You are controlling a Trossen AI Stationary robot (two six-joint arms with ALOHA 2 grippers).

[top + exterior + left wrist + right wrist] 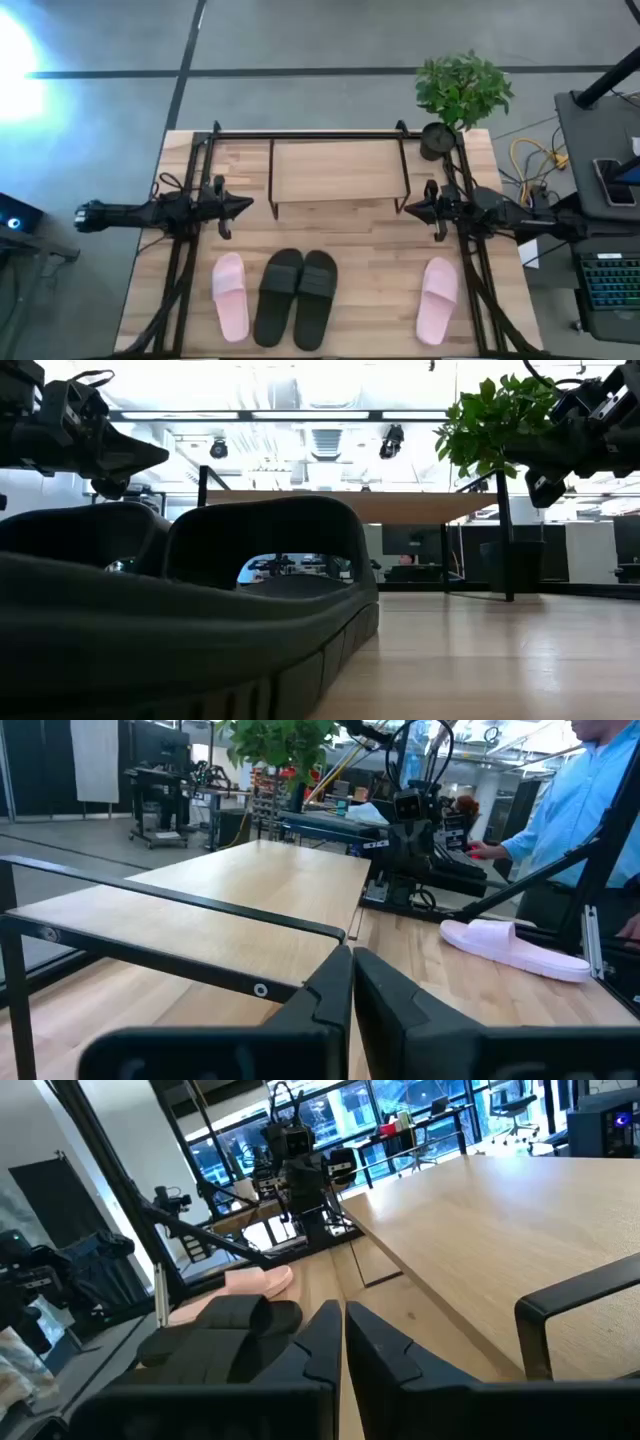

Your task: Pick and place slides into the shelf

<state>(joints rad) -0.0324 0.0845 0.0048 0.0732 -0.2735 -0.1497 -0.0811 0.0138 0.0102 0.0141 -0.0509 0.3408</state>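
Note:
The shelf (335, 170), a black-framed rack with a light wood top, stands at the table's far middle. Two black slides (296, 296) lie side by side on their soles near the front edge. One pink slide (230, 294) lies left of them, another pink slide (438, 298) lies at the front right. My left gripper (246, 205) hovers shut left of the shelf, pointing at it. My right gripper (410, 209) hovers shut right of the shelf, pointing at it. In the left wrist view the right-hand pink slide (515, 946) shows beyond the shelf top (240, 895).
A potted plant (458, 95) stands at the table's far right corner. A desk with a keyboard (610, 280) and cables lies off the right edge. A person in a blue shirt (590, 800) stands beyond the table. Bare wood lies between the shelf and the slides.

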